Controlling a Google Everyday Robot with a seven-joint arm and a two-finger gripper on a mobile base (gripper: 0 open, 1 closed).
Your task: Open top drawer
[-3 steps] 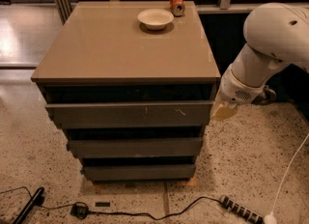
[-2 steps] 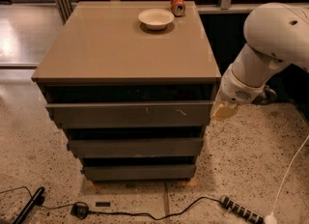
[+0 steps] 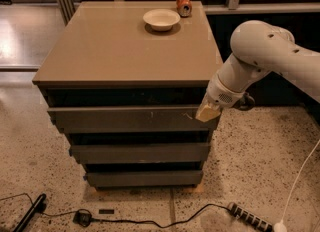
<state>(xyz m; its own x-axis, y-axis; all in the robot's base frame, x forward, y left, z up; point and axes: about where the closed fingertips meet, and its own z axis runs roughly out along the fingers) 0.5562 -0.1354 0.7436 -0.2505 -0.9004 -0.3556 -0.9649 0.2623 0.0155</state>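
The top drawer (image 3: 130, 119) is the uppermost dark grey-brown front of the cabinet, with small pale scratches right of centre. It stands slightly forward of the cabinet top, with a dark gap above it. My gripper (image 3: 206, 113) hangs from the white arm at the drawer's upper right corner, its tan tip against the front edge there. Two smaller drawer fronts (image 3: 140, 152) sit below, stepped back.
On the cabinet top (image 3: 125, 46) stand a white bowl (image 3: 161, 19) and an orange can (image 3: 184, 4) at the back. A power strip (image 3: 250, 217) and black cables (image 3: 82, 218) lie on the speckled floor in front. A dark counter stands behind at the right.
The arm and gripper have shifted slightly left toward the drawer's right corner. The drawer looks unchanged.
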